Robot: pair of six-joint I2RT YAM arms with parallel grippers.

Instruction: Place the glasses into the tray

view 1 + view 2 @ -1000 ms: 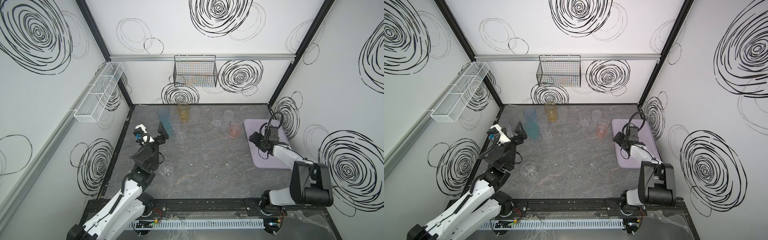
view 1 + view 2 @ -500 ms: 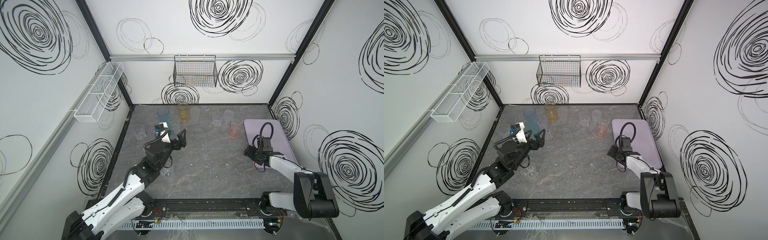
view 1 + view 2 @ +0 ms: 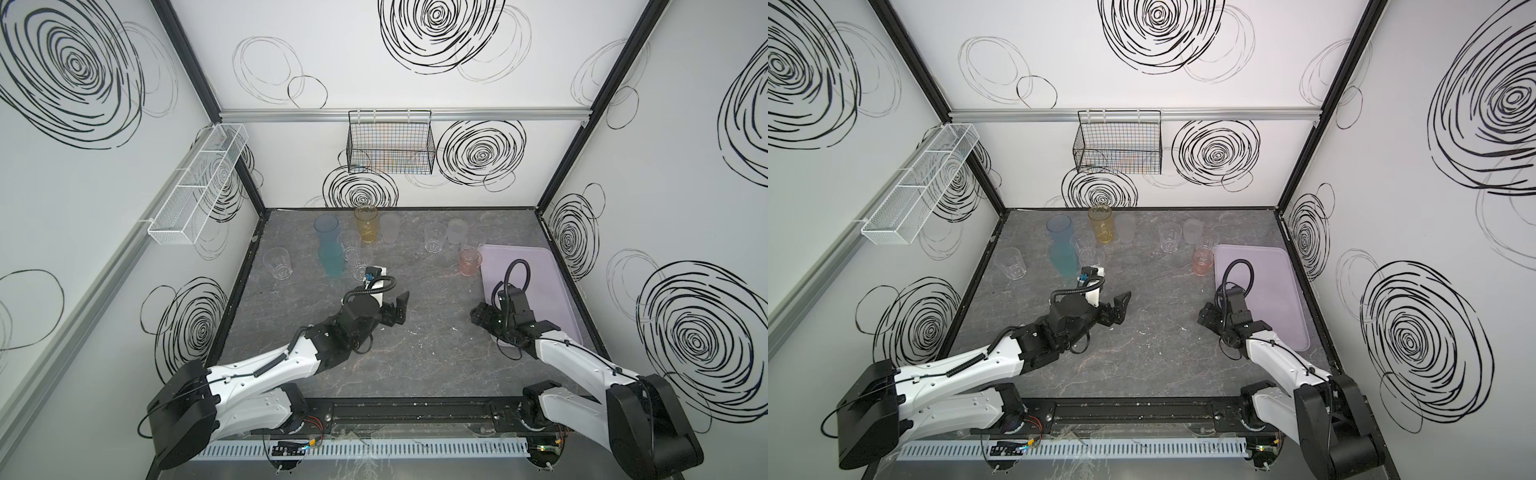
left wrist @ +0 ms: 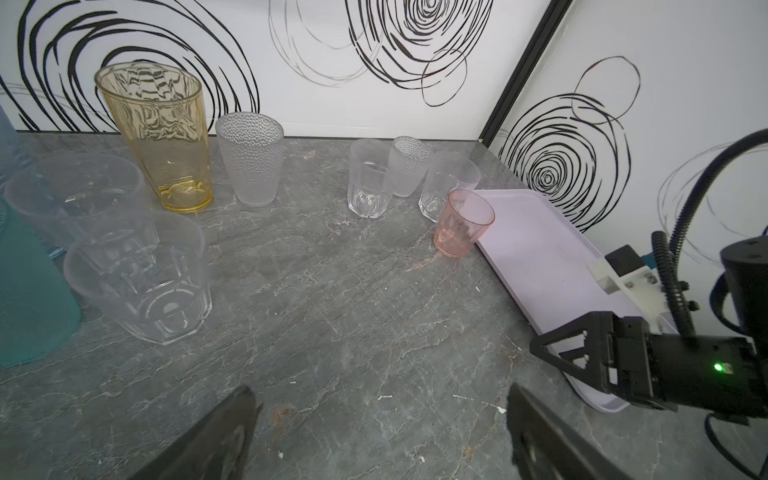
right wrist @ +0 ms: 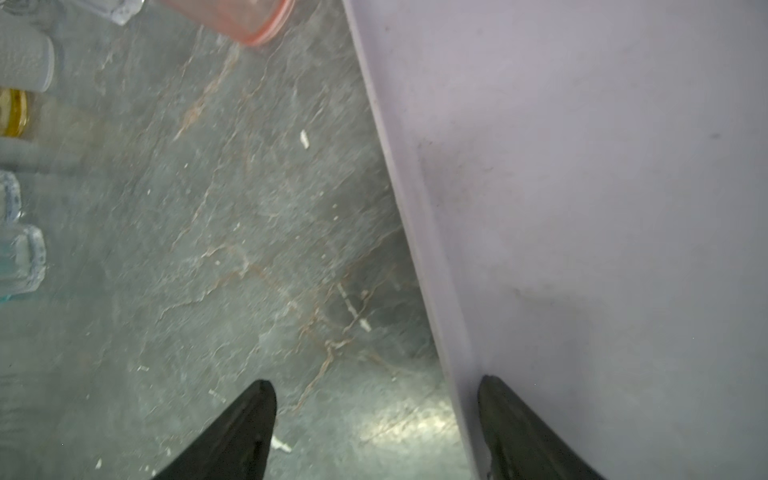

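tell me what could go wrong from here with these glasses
The short pink see-through tumbler stands right beside the rim of the pale lavender plastic tray; the open right gripper could topple it or shove the tray. The clear faceted tumbler crowds the tall teal tumbler; the open left gripper may tip a neighbour.

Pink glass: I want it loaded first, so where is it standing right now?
In both top views the pink glass stands upright on the table, right of centre, beside the lavender tray's far-left corner, with a frosted tumbler behind it.
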